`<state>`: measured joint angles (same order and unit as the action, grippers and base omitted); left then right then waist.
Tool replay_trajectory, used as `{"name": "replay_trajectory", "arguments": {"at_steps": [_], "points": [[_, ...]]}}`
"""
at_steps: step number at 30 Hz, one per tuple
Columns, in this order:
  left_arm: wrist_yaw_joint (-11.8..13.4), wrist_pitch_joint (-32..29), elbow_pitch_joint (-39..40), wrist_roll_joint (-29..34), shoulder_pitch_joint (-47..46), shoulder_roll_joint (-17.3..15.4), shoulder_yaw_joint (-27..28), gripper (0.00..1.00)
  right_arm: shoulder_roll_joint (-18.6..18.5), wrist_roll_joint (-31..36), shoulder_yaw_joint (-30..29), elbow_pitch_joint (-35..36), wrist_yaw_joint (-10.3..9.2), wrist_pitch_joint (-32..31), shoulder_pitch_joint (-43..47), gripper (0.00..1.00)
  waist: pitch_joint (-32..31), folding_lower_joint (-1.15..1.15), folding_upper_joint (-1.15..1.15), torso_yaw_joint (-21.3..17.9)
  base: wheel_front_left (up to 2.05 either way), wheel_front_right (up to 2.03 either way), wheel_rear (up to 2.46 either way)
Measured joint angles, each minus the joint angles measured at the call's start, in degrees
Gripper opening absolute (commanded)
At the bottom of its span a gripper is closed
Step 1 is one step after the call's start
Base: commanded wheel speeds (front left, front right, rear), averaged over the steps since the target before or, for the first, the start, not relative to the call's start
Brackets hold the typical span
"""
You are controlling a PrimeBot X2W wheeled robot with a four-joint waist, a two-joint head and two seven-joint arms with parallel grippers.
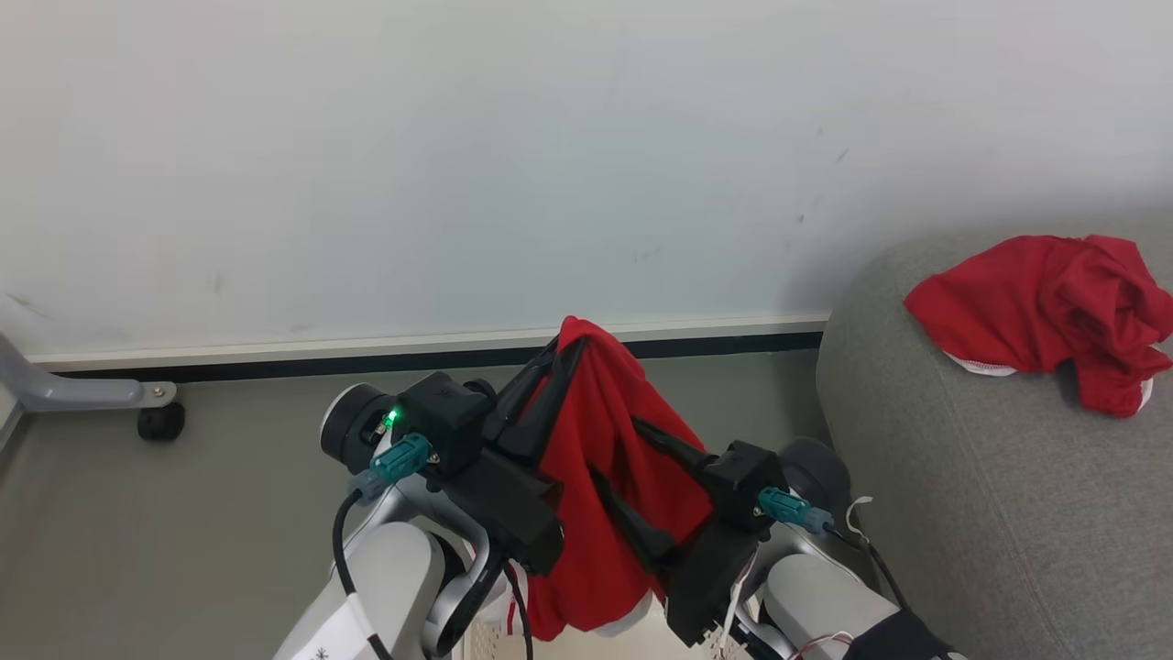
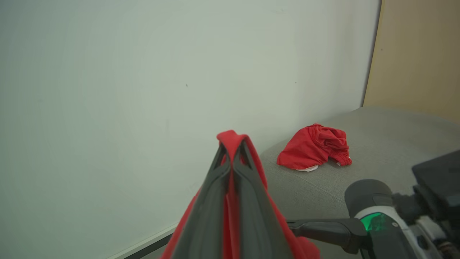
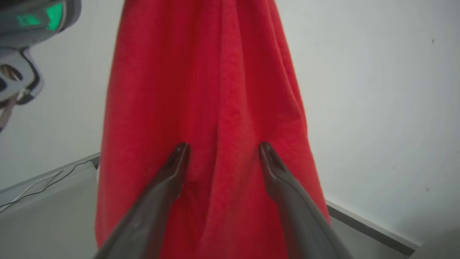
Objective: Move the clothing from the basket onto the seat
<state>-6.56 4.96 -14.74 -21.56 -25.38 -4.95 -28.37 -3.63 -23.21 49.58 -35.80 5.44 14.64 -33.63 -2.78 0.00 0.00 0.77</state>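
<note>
White wall (image 1: 458,137) and grey floor (image 1: 183,532) sit behind my arms. My left gripper (image 1: 566,346) is clamped on the top fold of one red garment (image 1: 632,394), which hangs down between both arms. My right gripper (image 3: 223,145) is spread wide, its fingers (image 3: 169,172) in front of the hanging cloth; I can't tell whether they touch it. Far right, the other red garment (image 1: 1035,302) lies crumpled on the grey sofa (image 1: 962,477).

A: Item: left gripper (image 1: 566,346). Finish?
B: Black angular housing, two long dark fingers (image 2: 210,208). One green lamp (image 1: 392,419), lit; teal connector (image 1: 400,458) just below the lamp, black cable (image 1: 341,541) looping from it.
A: Further below the lamp?
B: Pale grey rounded forearm (image 1: 389,577), white label (image 1: 334,637) with a small dark mark.
</note>
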Motion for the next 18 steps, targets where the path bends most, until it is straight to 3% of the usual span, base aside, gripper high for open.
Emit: {"name": "replay_trajectory", "arguments": {"at_steps": [11, 12, 14, 15, 18], "points": [[0.0, -1.5, 3.8, -0.2, 0.0, 0.1, -0.7, 0.0, 0.0, -3.6, 2.0, -5.7, -0.9, 0.0, -2.3, 1.0, 0.2, 0.0, 0.0, 0.9, 0.0, 0.0, 0.0], [0.0, -1.7, 3.9, -0.2, 0.0, 0.1, -0.7, 0.0, 0.0, -4.0, 2.4, -5.8, -0.9, 0.0, -3.1, 0.82, 0.3, 0.0, 0.0, 1.0, 0.0, 0.0, 0.0], [0.0, -1.9, 4.1, -0.3, 0.0, 0.1, -0.9, 0.0, 0.0, -5.2, 3.2, -5.8, -0.9, 0.0, -4.4, 0.69, 0.3, 0.0, 0.0, 1.1, 0.0, 0.0, 0.0], [0.0, -1.9, 4.2, -0.4, 0.0, 0.1, -0.9, 0.0, 0.0, -5.6, 3.6, -5.8, -0.9, 0.0, -4.9, 0.53, 0.4, 0.0, 0.0, 1.1, 0.0, 0.0, 0.0], [0.0, -2.4, 4.3, -0.5, 0.0, 0.2, -1.2, 0.0, 0.0, -6.6, 5.1, -5.8, -0.9, 0.0, -6.1, 0.3, 0.5, 0.0, 0.0, 1.3, 0.0, 0.0, 0.0]]}}
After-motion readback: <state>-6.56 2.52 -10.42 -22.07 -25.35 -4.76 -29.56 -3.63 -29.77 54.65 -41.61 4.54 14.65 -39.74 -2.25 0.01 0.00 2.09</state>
